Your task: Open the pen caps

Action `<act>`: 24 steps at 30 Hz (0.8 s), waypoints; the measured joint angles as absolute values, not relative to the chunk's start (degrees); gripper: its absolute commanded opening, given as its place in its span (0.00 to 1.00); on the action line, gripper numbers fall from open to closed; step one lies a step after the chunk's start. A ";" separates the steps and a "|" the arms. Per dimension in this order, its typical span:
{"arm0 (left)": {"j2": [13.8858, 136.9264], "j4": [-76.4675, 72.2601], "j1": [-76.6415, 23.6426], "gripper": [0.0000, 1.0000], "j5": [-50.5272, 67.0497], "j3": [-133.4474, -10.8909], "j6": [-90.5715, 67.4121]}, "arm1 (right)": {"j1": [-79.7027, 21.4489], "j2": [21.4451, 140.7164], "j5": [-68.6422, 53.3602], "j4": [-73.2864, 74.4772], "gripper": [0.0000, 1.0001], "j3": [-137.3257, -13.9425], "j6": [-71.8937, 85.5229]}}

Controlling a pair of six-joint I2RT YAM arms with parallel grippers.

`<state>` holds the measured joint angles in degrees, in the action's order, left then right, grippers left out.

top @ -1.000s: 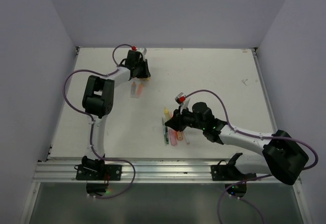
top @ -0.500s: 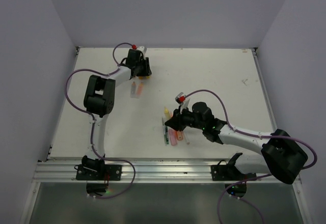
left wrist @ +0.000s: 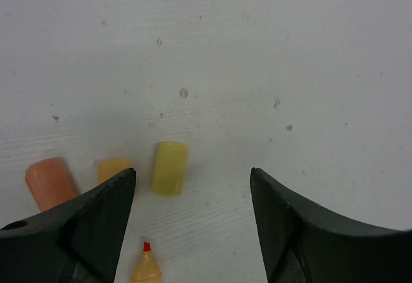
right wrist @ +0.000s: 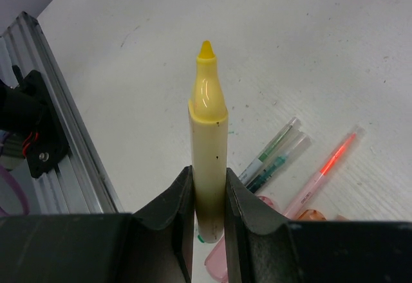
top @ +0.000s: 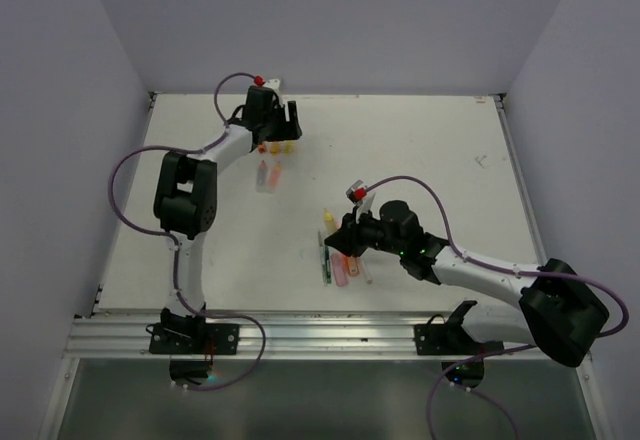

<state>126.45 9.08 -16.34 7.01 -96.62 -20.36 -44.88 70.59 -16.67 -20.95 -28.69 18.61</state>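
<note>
My left gripper (left wrist: 192, 173) stands open over the far left of the table, nothing between its fingers. A yellow pen cap (left wrist: 170, 168) lies on the table just inside its left finger. Left of it lie an orange-yellow cap (left wrist: 114, 169), partly hidden by that finger, and an orange cap (left wrist: 50, 183). An uncapped orange pen (top: 264, 174) lies nearer, its red tip (left wrist: 147, 247) showing. My right gripper (right wrist: 209, 186) is shut on an uncapped yellow highlighter (right wrist: 208, 148), held above the other pens (top: 345, 265). From above, the left gripper (top: 278, 128) is by the caps (top: 275, 147).
Under the right gripper lie thin green pens (right wrist: 273, 154), a slim pink-orange pen (right wrist: 325, 167) and parts of a pink highlighter (right wrist: 219, 264) and an orange one (right wrist: 312, 215). The metal rail (top: 320, 335) runs along the table's near edge.
The left gripper has opened and let go of the yellow cap, which now lies on the table, and has shifted slightly farther back. The right arm holds still with the yellow highlighter.
</note>
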 measured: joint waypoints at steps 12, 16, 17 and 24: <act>88.75 5.58 -28.42 0.83 -1.15 -75.29 -29.04 | -44.88 63.72 -7.97 -19.05 0.00 -29.04 19.99; 79.05 3.99 -35.46 0.83 -3.11 -62.92 -33.69 | -44.86 63.35 -4.49 -18.31 0.00 -29.04 20.97; 77.36 3.99 -37.17 0.83 -3.77 -60.60 -34.57 | -44.86 63.35 -3.77 -18.22 0.00 -29.04 21.30; 72.27 2.66 -48.88 0.81 -8.78 -53.47 -39.18 | -44.84 63.35 -1.98 -18.22 0.00 -29.04 23.18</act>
<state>72.27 2.66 -48.88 -8.78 -53.47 -39.18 -44.84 63.35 -1.98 -18.22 -29.04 23.18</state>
